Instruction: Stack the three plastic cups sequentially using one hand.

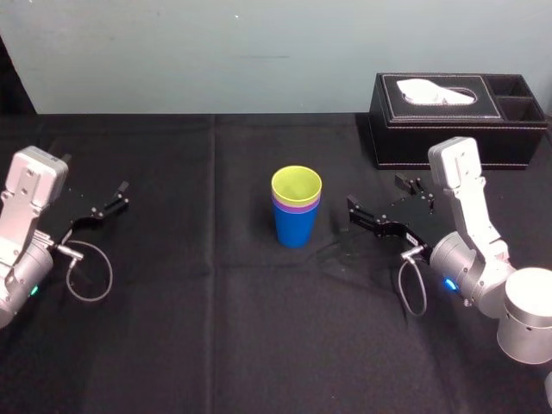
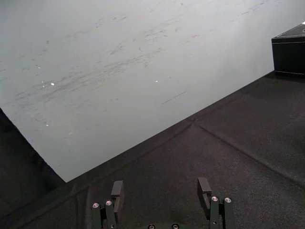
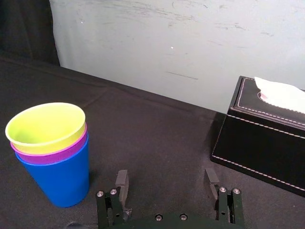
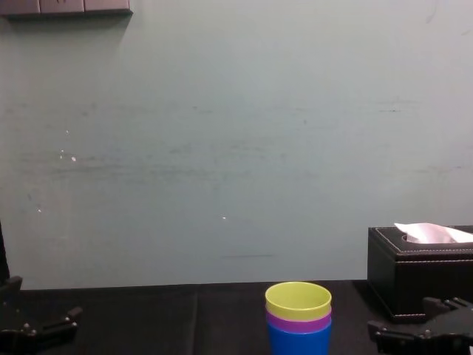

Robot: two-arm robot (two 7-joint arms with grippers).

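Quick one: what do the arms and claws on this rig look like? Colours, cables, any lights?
The left arm and right arm are silver-grey: boxy wrist block, rounded joints, a small blue-green light on each. A thin grey cable loops from each wrist. The left claw and right claw are black, two flat fingers, silver screws at the base.

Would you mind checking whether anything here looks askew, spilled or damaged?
Nothing stands out. The yellow-green cup nests in the purple cup, and that in the blue cup, the stack upright. The left gripper and right gripper are open, apart from it. The tissue box looks intact.
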